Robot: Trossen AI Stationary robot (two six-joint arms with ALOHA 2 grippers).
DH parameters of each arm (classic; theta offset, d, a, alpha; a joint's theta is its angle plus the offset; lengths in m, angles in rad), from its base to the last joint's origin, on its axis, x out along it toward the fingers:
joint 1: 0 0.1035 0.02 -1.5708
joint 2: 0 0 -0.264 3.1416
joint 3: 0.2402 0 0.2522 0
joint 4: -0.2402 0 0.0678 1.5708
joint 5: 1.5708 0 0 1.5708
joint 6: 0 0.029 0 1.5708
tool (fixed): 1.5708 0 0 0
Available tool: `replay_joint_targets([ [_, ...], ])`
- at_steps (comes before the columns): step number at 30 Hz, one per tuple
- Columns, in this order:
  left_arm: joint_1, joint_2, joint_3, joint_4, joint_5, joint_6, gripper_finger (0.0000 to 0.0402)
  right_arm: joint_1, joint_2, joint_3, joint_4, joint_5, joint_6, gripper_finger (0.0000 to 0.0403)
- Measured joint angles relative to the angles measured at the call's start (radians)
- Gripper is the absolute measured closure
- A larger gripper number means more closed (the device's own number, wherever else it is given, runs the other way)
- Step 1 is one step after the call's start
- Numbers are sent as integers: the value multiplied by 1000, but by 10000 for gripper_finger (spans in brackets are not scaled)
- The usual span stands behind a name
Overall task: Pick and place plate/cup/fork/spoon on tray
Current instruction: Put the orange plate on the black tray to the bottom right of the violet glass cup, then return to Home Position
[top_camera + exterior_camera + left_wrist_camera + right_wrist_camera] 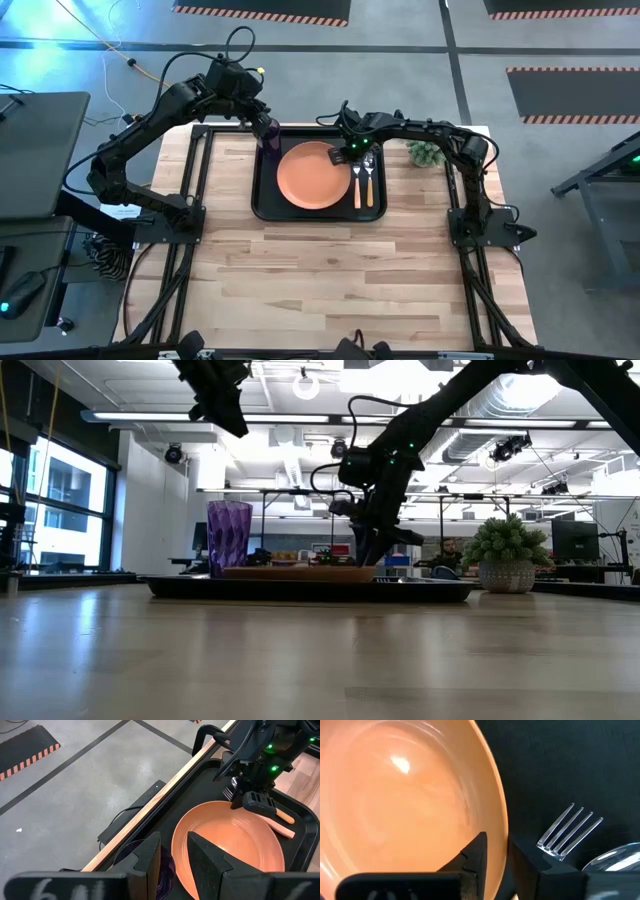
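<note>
High view: plate (313,176) sits mid-tray (266,207), fork (357,180) and spoon (368,176) at its 3 o'clock, cup (270,131) at 10; right pincer (496,851) straddles plate rim, barely open; left pincer (173,851) above cup, slightly parted, empty.

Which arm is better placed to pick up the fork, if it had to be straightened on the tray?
The right arm. Its gripper is low at the rim of the plate, just beside the fork on the tray. The left gripper hangs high above the cup, across the plate.
</note>
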Motion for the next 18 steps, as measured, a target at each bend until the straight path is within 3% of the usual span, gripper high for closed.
replay_joint_targets([
  [9, 0, 0, 0, 0, 0, 0, 314, -7, 0, 28, -29, -18, 10, 336],
  [18, 0, 0, 0, 0, 3, 0, 314, -6, 0, 129, -231, 60, -22, 336],
])
